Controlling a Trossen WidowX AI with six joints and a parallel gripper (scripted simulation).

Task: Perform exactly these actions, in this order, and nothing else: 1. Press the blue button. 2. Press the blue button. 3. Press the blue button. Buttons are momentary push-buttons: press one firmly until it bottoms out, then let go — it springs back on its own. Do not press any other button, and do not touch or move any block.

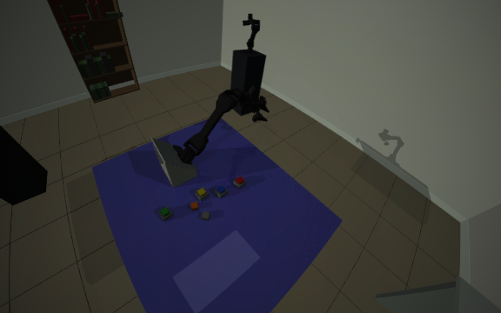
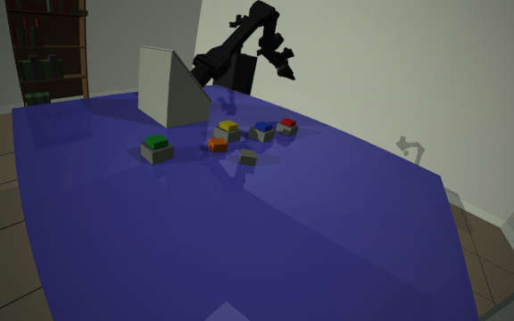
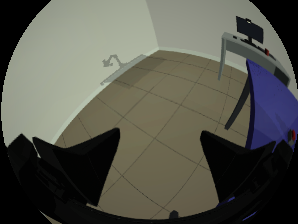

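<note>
The blue button sits on a grey base on the blue table, between the yellow button and the red button. Its cap stands up from its base. My gripper is open, with nothing between its fingers. It is raised well above the table's height and away from all the buttons, and the wrist view shows floor beyond the fingers. The blue button is not visible in the wrist view.
The green button stands apart on the left. An orange block and a grey block lie in front of the yellow and blue buttons. A grey wedge-shaped stand is beside the arm's base.
</note>
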